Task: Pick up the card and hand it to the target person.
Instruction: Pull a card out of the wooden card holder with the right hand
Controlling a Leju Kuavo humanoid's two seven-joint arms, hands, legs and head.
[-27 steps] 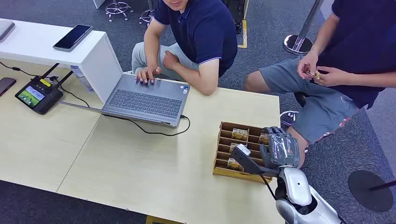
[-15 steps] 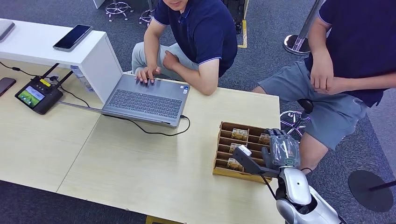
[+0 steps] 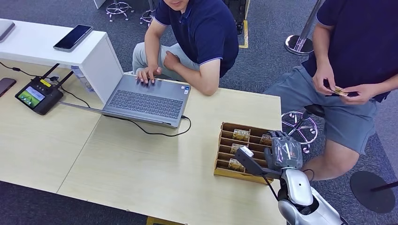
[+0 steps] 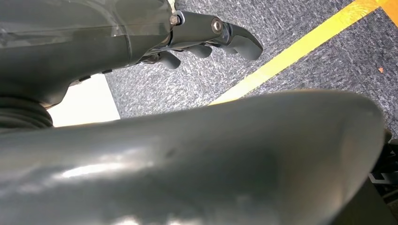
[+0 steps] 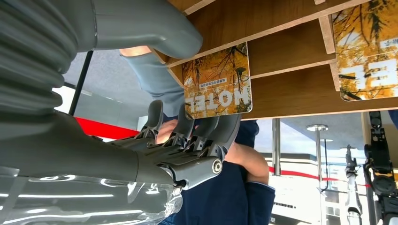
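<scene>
Right hand (image 3: 283, 152) is over the right end of the wooden rack (image 3: 224, 140), fingers (image 5: 187, 126) half curled, tips touching a card (image 5: 217, 83) standing in a slot; nothing gripped. Left hand (image 4: 206, 40) hangs open over carpet, holding nothing. Seated person (image 3: 361, 51) beside the table (image 3: 141, 173) holds another card.
</scene>
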